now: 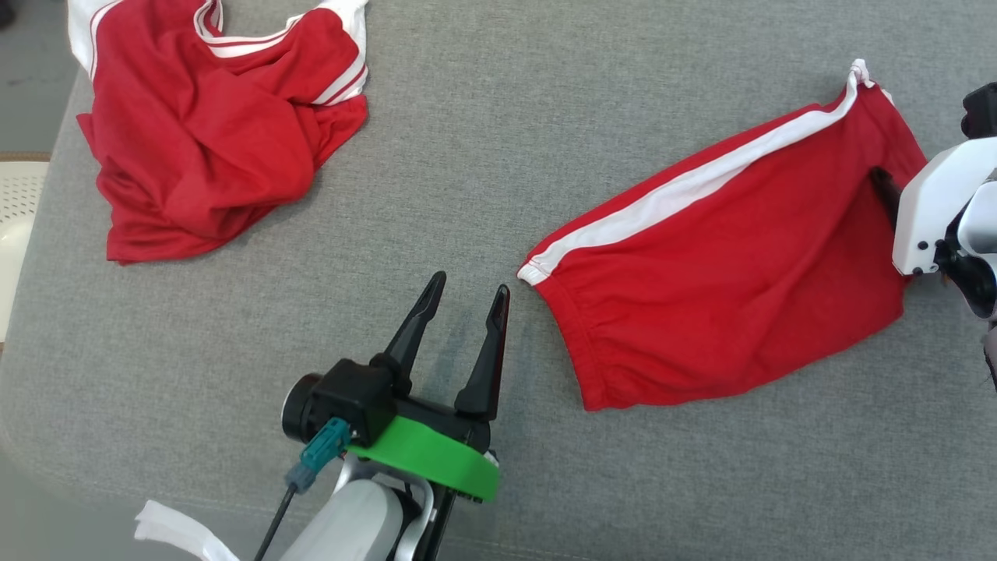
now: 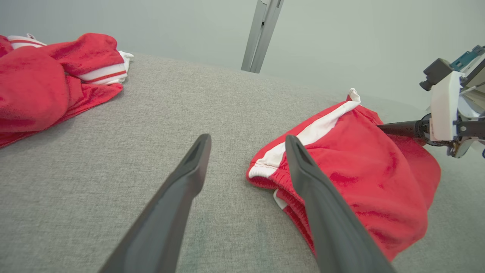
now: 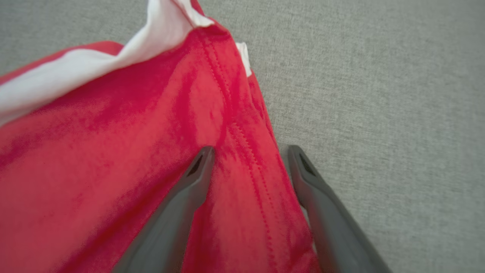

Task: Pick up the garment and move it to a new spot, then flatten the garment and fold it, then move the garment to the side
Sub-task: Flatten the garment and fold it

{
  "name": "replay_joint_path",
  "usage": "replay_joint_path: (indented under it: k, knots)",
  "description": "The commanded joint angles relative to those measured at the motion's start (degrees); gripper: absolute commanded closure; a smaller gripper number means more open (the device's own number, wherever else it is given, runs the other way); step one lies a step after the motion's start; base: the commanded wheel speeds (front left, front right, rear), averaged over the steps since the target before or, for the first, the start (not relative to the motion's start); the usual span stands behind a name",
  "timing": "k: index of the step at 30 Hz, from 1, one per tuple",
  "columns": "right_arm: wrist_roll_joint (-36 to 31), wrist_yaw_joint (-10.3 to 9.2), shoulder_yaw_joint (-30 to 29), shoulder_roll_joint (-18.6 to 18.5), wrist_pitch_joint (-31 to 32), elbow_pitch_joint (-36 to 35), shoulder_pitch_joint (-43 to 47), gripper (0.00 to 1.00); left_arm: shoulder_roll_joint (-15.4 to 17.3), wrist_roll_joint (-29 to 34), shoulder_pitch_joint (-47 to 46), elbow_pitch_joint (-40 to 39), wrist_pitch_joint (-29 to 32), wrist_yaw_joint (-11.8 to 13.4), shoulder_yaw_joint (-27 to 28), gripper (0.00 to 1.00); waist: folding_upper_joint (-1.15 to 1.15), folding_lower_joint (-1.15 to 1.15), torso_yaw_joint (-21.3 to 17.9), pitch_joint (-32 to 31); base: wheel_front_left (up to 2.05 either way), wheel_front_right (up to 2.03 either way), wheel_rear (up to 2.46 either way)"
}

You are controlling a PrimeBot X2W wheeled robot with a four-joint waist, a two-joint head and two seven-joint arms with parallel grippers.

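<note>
So the red shorts (image 1: 724,288) are lying on the right side of the grey surface (image 1: 467,117), folded over flat-ish, with the white side stripe (image 1: 685,187) along the far edge and the elastic waistband (image 1: 576,343) pointing left. The left claw (image 1: 471,282) sits near the middle, just left of that waistband, fingers spread wide with nothing in them, not touching the fabric. The right claw (image 3: 251,149) is at the right end of the shorts, and its fingers are apart too: one rests over the red cloth, the other is at its edge by the bare grey, with a stitched seam running between them, not pinched. A crumpled red top (image 1: 210,132) with white trim is bunched up at the far left, well apart from the shorts.
</note>
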Motion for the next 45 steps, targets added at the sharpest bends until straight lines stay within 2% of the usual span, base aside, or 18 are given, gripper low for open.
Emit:
replay_joint_path:
  k: [1,2,10,13,18,22,26,33,37,40,45]
  knots:
    - [1.01,-0.04,-0.04,0.52,0.57,1.79,0.51,0.00,-0.48,1.82,1.56,-0.03,-0.16,-0.60,1.24,0.00,0.00,0.00,1.05,0.01,0.00,0.00,0.00]
    - [2.64,0.00,-0.45,1.45,0.25,2.74,0.87,1.00,-1.17,2.77,2.59,-0.24,-0.16,-0.93,2.61,0.00,0.00,0.00,0.94,-0.48,0.00,0.00,0.00]
    - [10.71,-0.08,-8.45,5.06,-4.62,6.58,4.67,1.00,-3.35,9.73,10.57,1.47,-0.10,-4.28,10.40,0.00,0.00,0.00,-4.23,-6.37,0.00,0.00,0.00]
    - [12.53,-0.12,-12.90,4.39,-6.77,7.91,6.75,1.00,-3.88,12.20,13.23,2.11,-0.10,-5.39,12.48,0.00,0.00,0.00,-6.05,-8.62,0.00,0.00,0.00]
    - [13.14,-0.07,-20.49,1.84,-10.89,9.09,8.48,1.00,-4.46,14.40,16.17,2.50,-0.11,-7.10,15.00,0.00,0.00,0.00,-6.90,-10.70,0.00,0.00,0.00]
    - [11.75,-0.05,-23.52,0.61,-13.11,8.30,8.00,1.00,-4.80,15.44,17.65,2.60,-0.11,-8.04,16.69,0.00,0.00,0.00,-6.97,-11.26,0.00,0.00,0.00]
    - [11.27,-0.04,-20.70,2.91,-12.28,4.72,6.97,1.00,-4.99,15.87,18.30,2.88,-0.11,-8.75,17.46,0.00,0.00,0.00,-6.73,-11.54,0.00,0.00,0.00]
    - [12.78,-0.04,-6.00,10.06,-8.26,-4.38,10.20,1.00,-5.05,14.06,18.06,3.00,-0.11,-8.02,16.04,0.00,0.00,0.00,-6.06,-11.84,0.00,0.00,0.00]
    - [11.73,-0.04,1.15,13.24,-7.72,-5.48,12.69,1.00,-5.05,13.91,17.55,3.26,-0.11,-7.60,15.57,0.00,0.00,0.00,-5.24,-12.17,0.00,0.00,0.00]
    - [10.16,-0.04,3.42,14.77,-9.15,-4.66,13.83,1.00,-5.06,13.91,17.22,3.14,-0.11,-7.36,15.51,0.00,0.00,0.00,-4.53,-12.40,0.00,0.00,0.00]
    - [8.53,-0.04,3.76,16.95,-11.99,-2.71,14.71,1.00,-5.06,13.94,18.08,3.11,-0.11,-7.07,15.80,0.00,0.00,0.00,-4.05,-13.01,0.00,0.00,0.00]
